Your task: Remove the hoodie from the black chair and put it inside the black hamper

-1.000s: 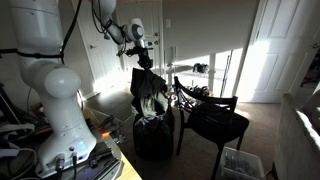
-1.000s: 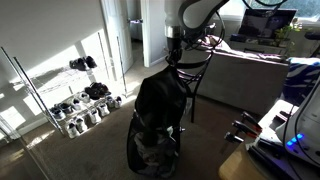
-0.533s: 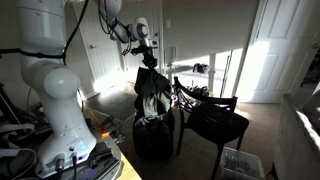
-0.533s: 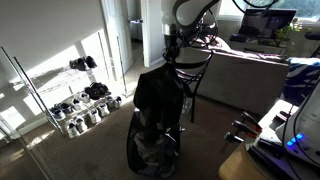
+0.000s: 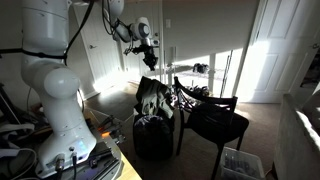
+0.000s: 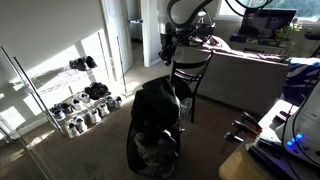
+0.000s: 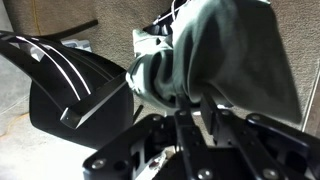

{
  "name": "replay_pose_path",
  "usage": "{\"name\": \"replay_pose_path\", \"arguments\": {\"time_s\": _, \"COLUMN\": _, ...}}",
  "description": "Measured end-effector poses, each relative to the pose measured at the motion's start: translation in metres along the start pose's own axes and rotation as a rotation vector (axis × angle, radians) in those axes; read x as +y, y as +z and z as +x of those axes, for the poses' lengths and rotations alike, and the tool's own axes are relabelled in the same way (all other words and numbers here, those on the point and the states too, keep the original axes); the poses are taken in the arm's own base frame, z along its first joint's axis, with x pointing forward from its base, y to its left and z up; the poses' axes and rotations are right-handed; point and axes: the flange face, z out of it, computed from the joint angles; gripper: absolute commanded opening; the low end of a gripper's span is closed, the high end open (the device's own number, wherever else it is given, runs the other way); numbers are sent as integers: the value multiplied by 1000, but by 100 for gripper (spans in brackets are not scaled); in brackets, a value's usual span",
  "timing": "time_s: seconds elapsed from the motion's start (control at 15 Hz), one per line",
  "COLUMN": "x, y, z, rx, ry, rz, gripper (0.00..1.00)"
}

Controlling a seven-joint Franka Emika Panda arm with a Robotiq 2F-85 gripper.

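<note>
— Tool first: hangs high over the hamper, apart from the cloth in both exterior views. The jaws stand slightly apart. Hard to say from the wrist view whether any fold sits pinched between them.

— And the hoodie?

— Heaped on the mouth of the black hamper, bulging well above the rim. Not fully inside, by the look of it.

— Could tip out, then?

— Might slide over the rim to the floor, being limp and piled so high. Could also get dragged upward if a fold is caught in the tool on lifting away.

— And further right?

— Black chair, bare, just beside the hamper. May snag a trailing sleeve on the backrest.
</note>
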Motion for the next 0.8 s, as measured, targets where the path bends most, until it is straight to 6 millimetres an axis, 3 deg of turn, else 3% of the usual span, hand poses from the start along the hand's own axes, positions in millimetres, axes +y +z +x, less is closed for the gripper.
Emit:
{"name": "replay_pose_path", "arguments": {"time_s": 0.47, "x": -2, "y": -11, "z": 9, "rx": 18, "ry": -49, "rz": 43, "gripper": 96}}
{"name": "replay_pose_path", "arguments": {"time_s": 0.6, "x": -5, "y": -11, "z": 10, "rx": 17, "ry": -93, "rz": 74, "gripper": 100}}
{"name": "replay_pose_path", "arguments": {"time_s": 0.67, "x": -7, "y": -11, "z": 10, "rx": 16, "ry": -115, "rz": 91, "gripper": 90}}
{"name": "replay_pose_path", "arguments": {"time_s": 0.8, "x": -10, "y": -12, "z": 11, "rx": 16, "ry": -155, "rz": 114, "gripper": 100}}
